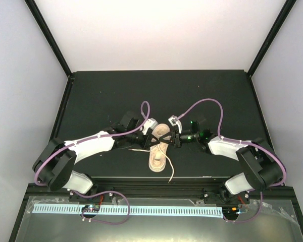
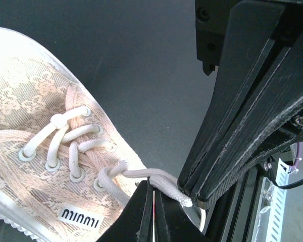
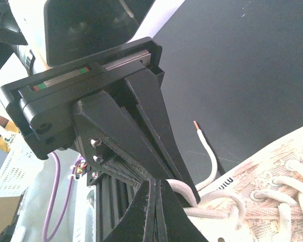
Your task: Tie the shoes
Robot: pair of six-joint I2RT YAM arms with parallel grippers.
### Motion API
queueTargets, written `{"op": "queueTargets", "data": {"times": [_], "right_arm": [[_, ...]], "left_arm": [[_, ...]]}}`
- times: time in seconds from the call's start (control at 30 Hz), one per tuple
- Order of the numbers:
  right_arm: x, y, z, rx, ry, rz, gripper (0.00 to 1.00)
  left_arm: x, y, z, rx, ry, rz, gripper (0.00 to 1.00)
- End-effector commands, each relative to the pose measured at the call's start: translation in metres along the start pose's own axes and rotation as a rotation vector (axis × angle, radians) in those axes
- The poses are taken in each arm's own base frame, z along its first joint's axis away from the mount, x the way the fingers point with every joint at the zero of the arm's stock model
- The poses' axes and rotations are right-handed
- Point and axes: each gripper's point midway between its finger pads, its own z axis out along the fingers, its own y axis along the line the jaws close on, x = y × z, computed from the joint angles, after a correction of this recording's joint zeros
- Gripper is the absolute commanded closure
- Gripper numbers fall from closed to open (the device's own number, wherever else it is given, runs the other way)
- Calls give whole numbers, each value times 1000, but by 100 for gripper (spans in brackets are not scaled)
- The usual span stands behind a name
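The beige lace-patterned shoe (image 1: 158, 154) lies mid-table with its toe toward the far edge. Both grippers meet over its laced top. My left gripper (image 1: 153, 139) reaches in from the left and is shut, its tips (image 2: 154, 182) pinching an off-white lace (image 2: 141, 174) just past the lowest eyelets. My right gripper (image 1: 172, 139) comes from the right, also shut (image 3: 155, 184), with a bend of lace (image 3: 184, 190) caught at its tips. Its fingers (image 2: 232, 126) nearly touch the left tips. A free lace end (image 3: 206, 151) with a copper aglet curls up beside the shoe (image 3: 272, 186).
Loose lace ends trail on the black mat (image 1: 217, 101), one toward the left (image 1: 137, 150) and one toward the near edge (image 1: 169, 170). A white perforated rail (image 1: 141, 209) runs along the front below the arm bases. White walls enclose the table.
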Motion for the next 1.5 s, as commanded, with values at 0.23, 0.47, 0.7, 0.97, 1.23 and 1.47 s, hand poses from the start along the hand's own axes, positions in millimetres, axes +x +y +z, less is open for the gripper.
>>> {"op": "queueTargets", "data": {"times": [0.23,0.47,0.7,0.97,1.23,1.47], "right_arm": [[-13,7,-9,60,-47,-66,77],[3,-6,-37,275,-94,-33,34],[42,-15,-50,386,-114,86,45],[83,-14,-23,323,-49,171,50],[98,-9,-6,246,-8,196,62],[96,-9,-7,250,-24,203,91]], "left_arm": [[-26,-8,-23,42,-135,47,98],[-22,-9,-23,52,-123,47,98],[-18,-10,-24,61,-116,49,98],[-15,-11,-24,73,-113,42,98],[-15,-13,-26,72,-113,49,98],[-14,-16,-27,82,-108,70,98]]}}
